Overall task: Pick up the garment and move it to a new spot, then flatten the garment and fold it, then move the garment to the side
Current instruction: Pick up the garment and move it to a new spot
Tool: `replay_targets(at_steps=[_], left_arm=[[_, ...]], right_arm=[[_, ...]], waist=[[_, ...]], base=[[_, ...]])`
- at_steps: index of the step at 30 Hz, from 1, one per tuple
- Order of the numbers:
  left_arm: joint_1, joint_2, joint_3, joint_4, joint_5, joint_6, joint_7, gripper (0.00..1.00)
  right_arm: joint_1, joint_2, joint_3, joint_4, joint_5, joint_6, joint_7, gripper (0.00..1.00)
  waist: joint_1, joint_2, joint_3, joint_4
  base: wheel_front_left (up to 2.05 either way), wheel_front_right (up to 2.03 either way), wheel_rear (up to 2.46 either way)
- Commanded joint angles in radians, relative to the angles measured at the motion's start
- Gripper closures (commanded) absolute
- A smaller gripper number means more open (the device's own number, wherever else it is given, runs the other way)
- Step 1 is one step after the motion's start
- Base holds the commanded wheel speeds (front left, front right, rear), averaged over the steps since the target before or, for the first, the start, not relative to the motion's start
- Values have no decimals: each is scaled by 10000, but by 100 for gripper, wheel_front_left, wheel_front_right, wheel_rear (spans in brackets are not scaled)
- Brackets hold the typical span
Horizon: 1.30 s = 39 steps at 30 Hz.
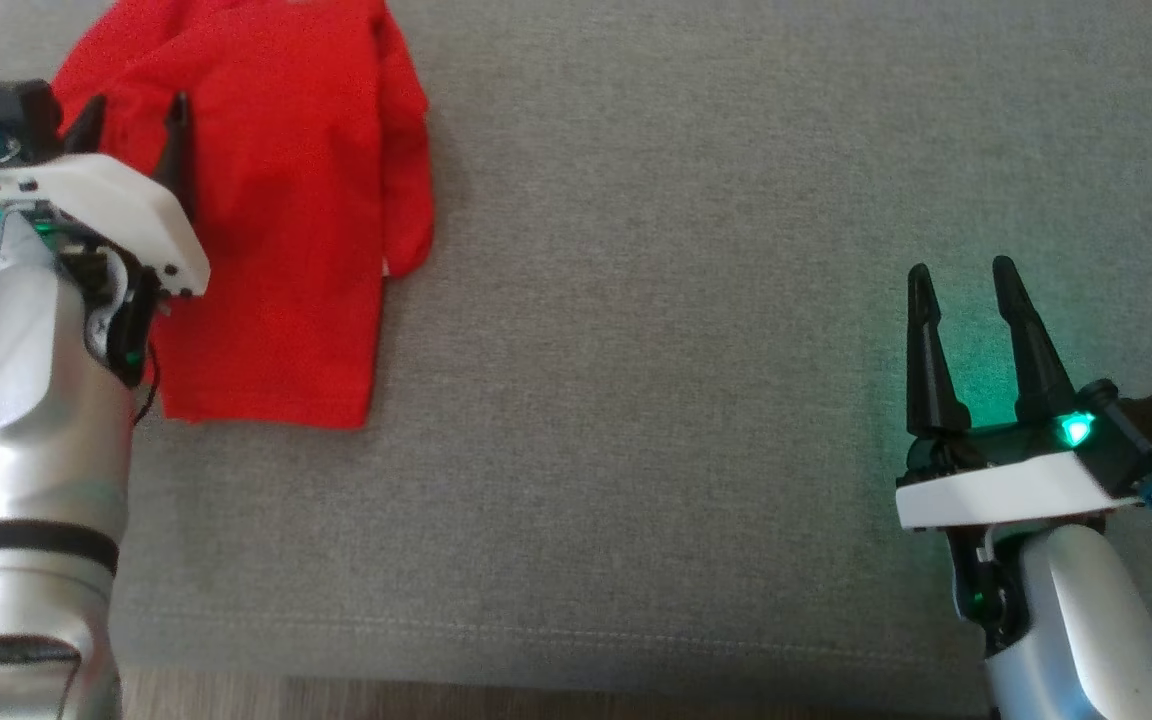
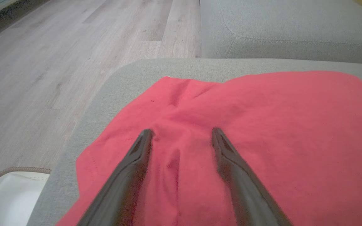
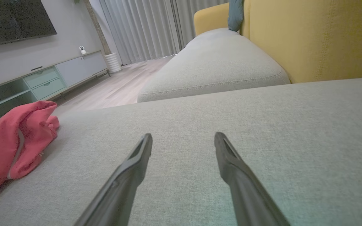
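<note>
Left gripper (image 1: 136, 105): jaws spread wide, nothing between them. They hang low over the red garment (image 1: 286, 230). In the left wrist view cloth runs under both tips and puckers between them. Whether the tips touch it cannot be told.

Step in hand, as judged: the garment looks folded lengthways, one sleeve tucked along its edge, and lies off to the side of the sofa cushion (image 1: 686, 350). Even so, the handling is still under way, with the left jaws starting to close. To finish well, the left jaws should close on the cloth before rising, so no loose layer drags the fold open. A grip through all layers at one edge would serve better than a pinch on the top layer alone.

Garment relative to left jaws: directly below and ahead, spreading out past both tips, more to one side than the other.

Right gripper (image 1: 961, 270): jaws also wide apart and empty, over bare cushion. The garment sits well apart from them, away on their left, its layered edge showing in the right wrist view.

Farther off: wood floor (image 2: 58, 47) beyond the cushion's rounded corner, a second grey cushion (image 3: 215, 62), and a yellow backrest (image 3: 325, 37).
</note>
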Motion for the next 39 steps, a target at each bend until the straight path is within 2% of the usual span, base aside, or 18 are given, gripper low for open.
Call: replay_targets(at_steps=[1,3,4,5,6,12,18,22,23,31,39], left_arm=[[-510,555,182,49,-53,-38,7,0],[-731,572,76,511,-117,-75,30,0],[-823,576,28,707,-148,-88,7,6],[-900,557,-6,877,-187,-97,-39,93],[-965,539,-59,1010,-203,-105,-122,100],[-1257,460,-222,1336,-287,-125,-1276,100],[-1279,474,-116,447,-266,48,-1884,100],[-976,508,58,-1150,-177,242,-1905,100],[-976,508,58,-1150,-177,242,-1905,100],[-348,388,4,-3758,-16,413,-1872,100],[168,-165,-622,-5535,155,858,-625,100]], right_arm=[[-221,-47,263,-382,-59,-7,-109,0],[-194,-47,249,-441,-78,-7,-109,0],[-184,-47,242,-462,-86,-7,-109,0],[-176,-47,233,-481,-95,-7,-109,0],[-166,-47,223,-494,-100,-7,-109,0],[-177,-47,173,-406,-35,-7,-109,0],[-117,-47,311,-181,195,-7,-109,0],[-25,-47,415,-69,412,-7,-109,0],[-25,-47,415,-69,412,-7,-109,0],[161,-47,623,82,845,-7,-109,0],[131,-47,728,-111,1209,-7,-109,0]], waist=[[-1,0,184,-181],[-1,0,256,-230],[-1,0,283,-246],[-1,0,300,-251],[-1,0,308,-250],[-1,0,101,-105],[-1,0,-614,25],[-1,0,-1156,50],[-1,0,-1156,50],[-1,0,-2042,-98],[-1,0,-2283,-926]], base=[[0,0,0],[0,0,0],[0,0,0],[0,0,0],[0,0,0],[0,0,0],[0,0,0],[0,0,0],[0,0,0],[0,0,0],[0,0,0]])
